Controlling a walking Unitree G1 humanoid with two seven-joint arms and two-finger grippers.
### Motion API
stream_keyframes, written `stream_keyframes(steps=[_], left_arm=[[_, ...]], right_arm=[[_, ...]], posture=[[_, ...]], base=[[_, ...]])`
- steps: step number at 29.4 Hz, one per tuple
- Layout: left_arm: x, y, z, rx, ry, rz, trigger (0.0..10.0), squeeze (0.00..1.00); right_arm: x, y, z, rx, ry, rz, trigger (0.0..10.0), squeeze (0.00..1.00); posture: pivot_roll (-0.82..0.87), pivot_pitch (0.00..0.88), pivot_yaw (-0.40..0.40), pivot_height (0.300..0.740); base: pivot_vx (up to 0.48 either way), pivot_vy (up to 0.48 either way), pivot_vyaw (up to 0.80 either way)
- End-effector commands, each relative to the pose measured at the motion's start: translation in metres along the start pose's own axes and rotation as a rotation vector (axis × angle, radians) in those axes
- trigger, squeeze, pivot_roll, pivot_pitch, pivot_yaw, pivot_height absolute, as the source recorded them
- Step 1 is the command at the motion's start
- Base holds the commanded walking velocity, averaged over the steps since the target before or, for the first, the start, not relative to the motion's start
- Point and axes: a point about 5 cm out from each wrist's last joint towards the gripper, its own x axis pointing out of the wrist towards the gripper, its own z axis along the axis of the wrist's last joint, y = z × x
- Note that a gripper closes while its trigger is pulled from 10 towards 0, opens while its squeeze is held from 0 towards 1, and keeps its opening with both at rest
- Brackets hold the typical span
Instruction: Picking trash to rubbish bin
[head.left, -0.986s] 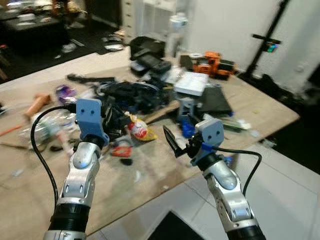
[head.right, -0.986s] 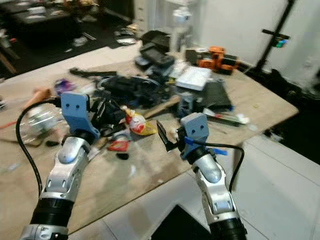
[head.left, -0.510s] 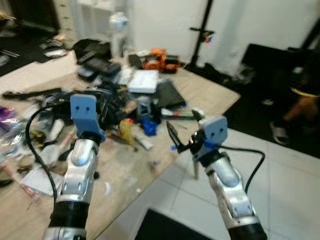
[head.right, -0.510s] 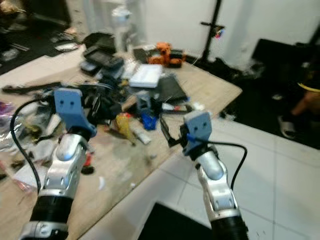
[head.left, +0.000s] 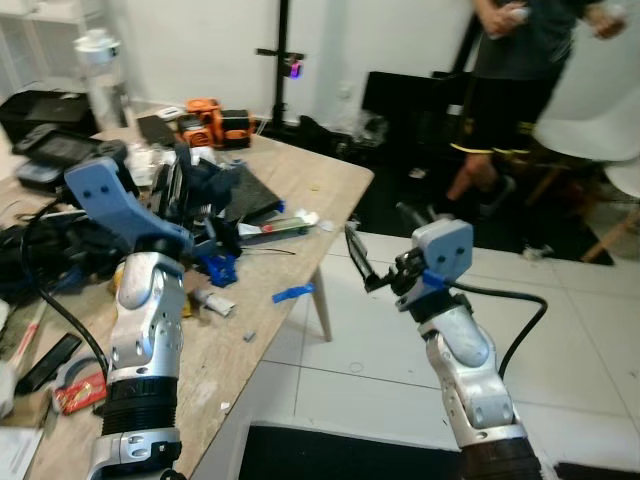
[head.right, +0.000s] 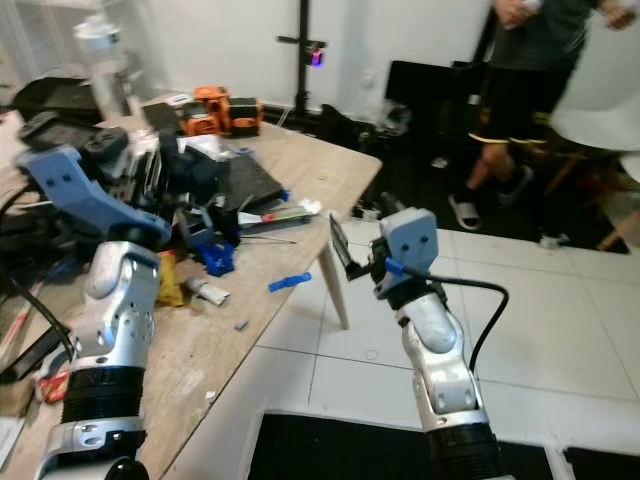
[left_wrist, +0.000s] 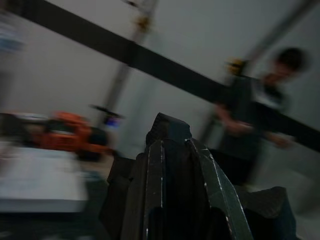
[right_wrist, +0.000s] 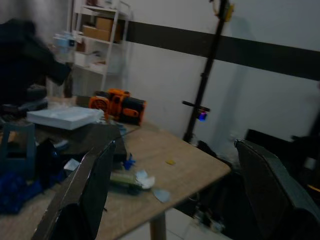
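Observation:
My left gripper (head.left: 185, 190) is raised over the cluttered wooden table (head.left: 300, 190), shut on a black crumpled piece of trash (head.left: 207, 182). In the left wrist view its fingers (left_wrist: 156, 165) meet at the tips with the dark piece (left_wrist: 167, 127) over them. My right gripper (head.left: 382, 243) hangs open past the table's corner, above the white tiled floor, with nothing between its fingers (right_wrist: 95, 175). More scraps lie on the table: a blue piece (head.left: 292, 293), a red wrapper (head.left: 80, 390) and a white tube (head.left: 212, 302). No bin can be made out.
A person (head.left: 510, 90) stands at the back right beside a white chair (head.left: 600, 130). A black stand (head.left: 280, 60) rises behind the table, near an orange tool (head.left: 205, 110). A black mat (head.left: 340, 455) lies on the floor at my feet.
The camera has swung to the right, so the table has slid left and the person and chair have come into view. Both grippers keep their state.

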Motion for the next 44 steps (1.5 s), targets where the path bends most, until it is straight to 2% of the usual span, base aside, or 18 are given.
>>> stream_keyframes(steps=[1, 4, 7, 8, 9, 10, 12, 13, 20, 24, 27, 28, 30, 35, 37, 38, 42, 44], left_arm=[[-0.005, -0.007, -0.008, -0.032, 0.061, -0.089, 10.0, 0.00], [-0.009, -0.011, -0.010, -0.058, 0.079, -0.145, 10.0, 0.00], [-0.012, -0.015, -0.011, -0.042, 0.089, -0.195, 10.0, 0.00], [-0.015, -0.019, -0.016, 0.078, 0.113, -0.256, 10.0, 0.00], [-0.017, -0.021, -0.019, 0.153, 0.130, -0.302, 10.0, 0.00], [-0.018, -0.021, -0.022, 0.185, 0.140, -0.313, 10.0, 0.00], [-0.018, -0.019, -0.022, 0.213, 0.134, -0.293, 10.0, 0.00], [-0.017, -0.014, -0.022, 0.296, 0.137, -0.258, 10.0, 0.00], [-0.016, -0.008, -0.023, 0.361, 0.137, -0.192, 10.0, 0.00], [-0.019, -0.009, -0.026, 0.381, 0.150, -0.207, 10.0, 0.00], [-0.022, -0.007, -0.031, 0.394, 0.169, -0.198, 10.0, 0.00], [-0.025, -0.003, -0.038, 0.406, 0.193, -0.169, 10.0, 0.00], [-0.027, -0.001, -0.040, 0.407, 0.203, -0.156, 10.0, 0.00], [-0.042, 0.016, -0.061, 0.514, 0.297, -0.101, 10.0, 0.00], [-0.050, 0.024, -0.069, 0.509, 0.341, -0.057, 10.0, 0.00], [-0.056, 0.028, -0.075, 0.484, 0.373, -0.037, 10.0, 0.00], [-0.066, 0.032, -0.085, 0.468, 0.409, -0.032, 10.0, 0.00], [-0.086, 0.040, -0.101, 0.474, 0.495, -0.023, 10.0, 0.00]], right_arm=[[-0.002, 0.004, -0.003, 0.007, 0.012, 0.017, 10.0, 0.00], [-0.002, 0.006, -0.004, 0.009, 0.016, 0.023, 10.0, 0.00], [-0.003, 0.007, -0.004, 0.009, 0.017, 0.029, 10.0, 0.00], [-0.003, 0.008, -0.005, 0.007, 0.020, 0.035, 10.0, 0.00], [-0.003, 0.008, -0.005, 0.006, 0.021, 0.040, 10.0, 0.00], [-0.003, 0.009, -0.006, 0.005, 0.023, 0.045, 10.0, 0.00], [-0.003, 0.009, -0.006, 0.002, 0.025, 0.051, 10.0, 0.00], [-0.003, 0.009, -0.006, 0.002, 0.026, 0.052, 10.0, 0.00], [-0.002, 0.010, -0.009, 0.000, 0.041, 0.059, 10.0, 0.00], [-0.004, 0.012, -0.013, -0.012, 0.073, 0.069, 10.0, 0.00], [-0.006, 0.013, -0.023, -0.036, 0.143, 0.077, 10.0, 0.00], [-0.009, 0.014, -0.032, -0.047, 0.205, 0.084, 10.0, 0.00], [-0.011, 0.015, -0.035, -0.045, 0.225, 0.087, 10.0, 0.00], [-0.025, 0.021, -0.057, -0.033, 0.324, 0.116, 10.0, 0.00], [-0.036, 0.023, -0.069, -0.012, 0.382, 0.116, 10.0, 0.00], [-0.046, 0.021, -0.080, 0.032, 0.435, 0.080, 10.0, 0.00], [-0.057, 0.016, -0.093, 0.058, 0.506, 0.029, 10.0, 0.00], [-0.078, 0.013, -0.111, 0.045, 0.619, 0.009, 10.0, 0.00]], posture=[[-0.09, 0.048, -0.030, 0.740], [-0.09, 0.047, -0.031, 0.740], [-0.09, 0.043, -0.032, 0.740], [-0.09, 0.041, -0.035, 0.740], [-0.09, 0.041, -0.035, 0.740], [-0.09, 0.039, -0.035, 0.740], [-0.09, 0.038, -0.037, 0.740], [-0.09, 0.038, -0.039, 0.740], [-0.09, 0.040, -0.040, 0.740], [-0.09, 0.042, -0.037, 0.740], [-0.09, 0.043, -0.036, 0.740], [-0.09, 0.045, -0.036, 0.740], [-0.09, 0.045, -0.036, 0.740], [-0.08, 0.050, -0.042, 0.740], [-0.08, 0.049, -0.041, 0.740], [-0.08, 0.049, -0.041, 0.740], [-0.08, 0.051, -0.039, 0.740], [-0.09, 0.051, -0.032, 0.740]], base=[[0.000, 0.000, -0.80], [0.000, 0.000, -0.80], [0.000, 0.000, -0.80], [0.000, 0.000, -0.80], [0.000, 0.000, -0.80], [0.000, 0.000, -0.80], [0.000, 0.000, -0.80], [0.000, 0.000, -0.80], [0.000, 0.000, -0.80], [0.000, 0.000, -0.80], [0.000, 0.000, -0.80], [0.000, 0.000, -0.80], [0.000, 0.000, -0.80], [0.000, 0.000, -0.80], [0.000, 0.000, -0.80], [0.000, 0.000, -0.80], [0.000, 0.000, -0.80], [0.000, 0.000, -0.80]])
